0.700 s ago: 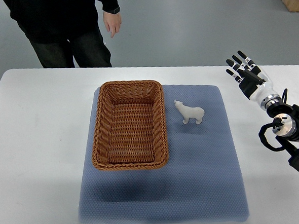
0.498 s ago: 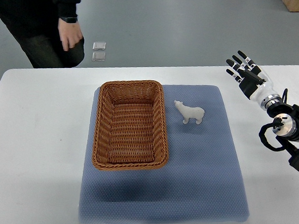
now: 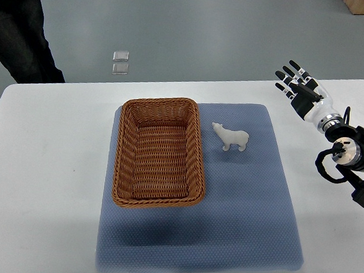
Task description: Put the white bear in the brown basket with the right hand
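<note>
The right arm (image 3: pixel 347 156) is seen coming in from the right edge of the table. The right hand (image 3: pixel 299 88) is held up near the far right corner. Its fingers (image 3: pixel 287 73) are spread wide, and nothing is held.

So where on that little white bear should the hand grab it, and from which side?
Probably around the trunk of the white bear, the thickest part between its legs, coming down from above. It stands upright on the blue mat, head toward the brown basket, flanks clear. The right hand is open and well away from it.
</note>
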You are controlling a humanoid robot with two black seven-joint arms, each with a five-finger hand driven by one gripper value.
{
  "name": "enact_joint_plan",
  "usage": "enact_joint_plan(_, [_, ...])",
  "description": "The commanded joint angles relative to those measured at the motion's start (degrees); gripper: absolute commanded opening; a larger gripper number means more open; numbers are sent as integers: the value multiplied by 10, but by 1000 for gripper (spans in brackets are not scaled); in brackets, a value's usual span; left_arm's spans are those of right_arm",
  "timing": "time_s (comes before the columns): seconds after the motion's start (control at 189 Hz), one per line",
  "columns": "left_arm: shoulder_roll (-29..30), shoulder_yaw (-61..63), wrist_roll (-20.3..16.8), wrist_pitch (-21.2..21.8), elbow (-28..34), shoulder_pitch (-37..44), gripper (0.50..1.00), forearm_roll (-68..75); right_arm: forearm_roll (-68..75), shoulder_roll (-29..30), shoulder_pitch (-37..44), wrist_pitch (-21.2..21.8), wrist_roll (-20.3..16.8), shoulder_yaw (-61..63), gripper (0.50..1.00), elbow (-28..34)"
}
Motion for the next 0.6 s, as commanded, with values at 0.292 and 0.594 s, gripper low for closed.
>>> enact_joint_plan(0.292, [0,0,0,0,0,0,1000,0,-1,-7,4,25,0,-2,928,-1])
enact_joint_plan(0.594, [0,-1,0,0,0,0,1000,0,-1,-17,13,34,0,-2,928,-1])
